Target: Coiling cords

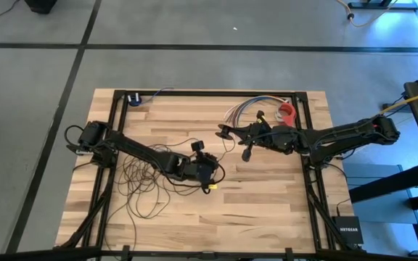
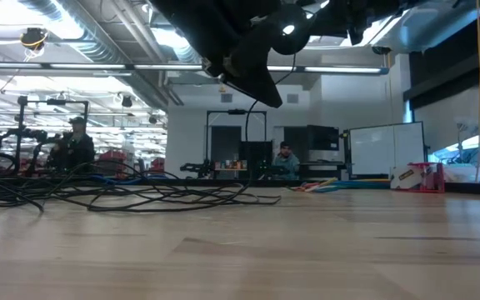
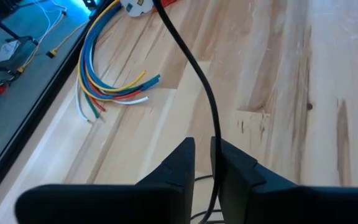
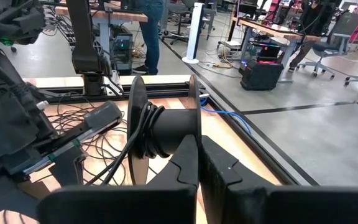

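The left claw (image 3: pixel 202 163), near the desk (image 1: pixel 267 210) centre, has the cord (image 3: pixel 194 65) between nearly closed fingers. The cord's loops (image 1: pixel 140 181) lie toward the left edge. The right claw (image 4: pixel 199 163) is fully closed on a black spool (image 4: pixel 163 134) carrying cord turns.

Black cord (image 3: pixel 199 81) and black spool (image 4: pixel 163 134) over pale striped wood table (image 1: pixel 267 210); multicoloured wires (image 3: pixel 107 84).
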Robot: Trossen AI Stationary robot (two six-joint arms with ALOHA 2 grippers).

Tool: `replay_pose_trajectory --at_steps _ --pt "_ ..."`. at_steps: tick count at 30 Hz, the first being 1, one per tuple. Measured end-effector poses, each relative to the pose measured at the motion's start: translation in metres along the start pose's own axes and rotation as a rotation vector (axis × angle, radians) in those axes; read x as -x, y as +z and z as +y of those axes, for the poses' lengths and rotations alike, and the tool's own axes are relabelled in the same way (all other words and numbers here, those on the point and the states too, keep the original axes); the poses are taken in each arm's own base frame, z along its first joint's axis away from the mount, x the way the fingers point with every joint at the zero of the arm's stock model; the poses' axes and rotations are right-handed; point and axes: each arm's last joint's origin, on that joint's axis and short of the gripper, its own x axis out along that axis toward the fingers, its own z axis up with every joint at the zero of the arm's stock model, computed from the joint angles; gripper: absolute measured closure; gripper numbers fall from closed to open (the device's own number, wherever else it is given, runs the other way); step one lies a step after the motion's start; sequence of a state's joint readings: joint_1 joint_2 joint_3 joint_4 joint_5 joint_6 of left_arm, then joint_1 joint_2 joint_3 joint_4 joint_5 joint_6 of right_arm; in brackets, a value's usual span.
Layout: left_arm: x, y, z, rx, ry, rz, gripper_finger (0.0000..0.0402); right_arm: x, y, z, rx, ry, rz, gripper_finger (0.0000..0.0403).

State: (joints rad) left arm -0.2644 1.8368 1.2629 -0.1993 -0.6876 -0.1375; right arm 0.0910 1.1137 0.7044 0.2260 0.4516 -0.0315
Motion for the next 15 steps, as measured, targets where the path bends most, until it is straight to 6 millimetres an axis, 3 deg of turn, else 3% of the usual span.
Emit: replay_pose_trajectory --at_steps 15 --pt "0.012 0.005 0.000 0.019 -0.017 -0.028 0.0357 0.000 0.000 0.000 0.000 0.000 0.000 0.0401"
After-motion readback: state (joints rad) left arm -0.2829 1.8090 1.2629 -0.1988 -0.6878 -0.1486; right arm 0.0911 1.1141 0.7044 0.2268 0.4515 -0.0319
